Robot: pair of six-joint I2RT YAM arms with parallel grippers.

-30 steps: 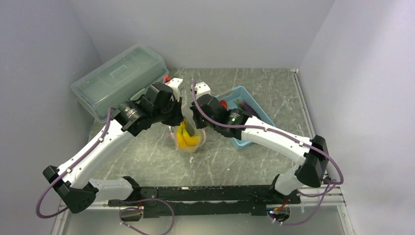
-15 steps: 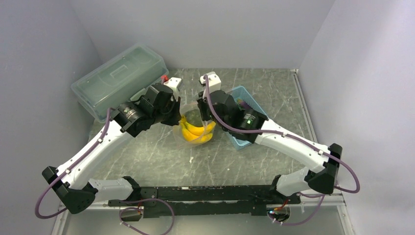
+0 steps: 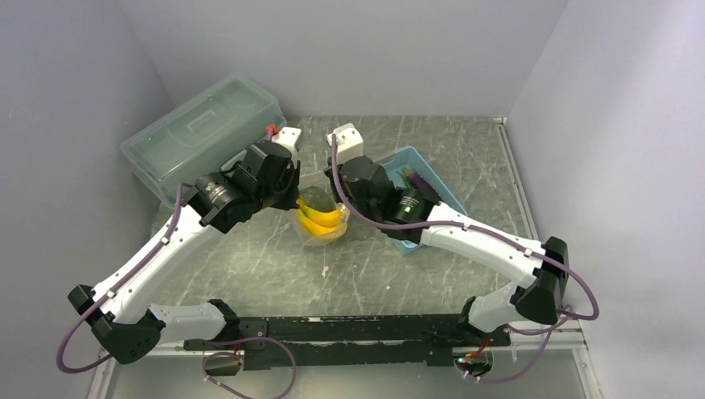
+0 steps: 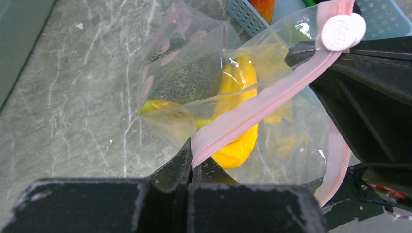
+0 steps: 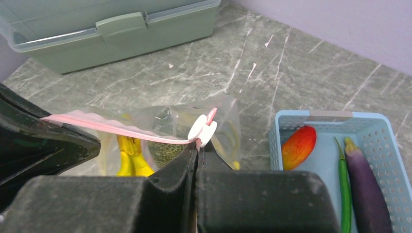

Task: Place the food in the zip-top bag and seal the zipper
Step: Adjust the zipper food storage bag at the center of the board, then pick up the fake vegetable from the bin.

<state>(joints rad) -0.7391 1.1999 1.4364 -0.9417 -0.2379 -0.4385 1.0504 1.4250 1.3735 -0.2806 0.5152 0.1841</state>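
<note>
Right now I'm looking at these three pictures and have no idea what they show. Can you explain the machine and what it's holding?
These are two robot arms bolted at the near edge of a table, a left arm and a right arm. The wide picture looks down from above and behind them; the other two come from a camera on each wrist. Between them is a clear zip-top bag holding yellow bananas and a dull-green lump. The left end effector pinches one end of the pink zipper; the right end effector grips it by the white slider. Also on the table stand a lidded box and a light-blue basket with an eggplant, a green chili and a red-orange fruit.
</note>
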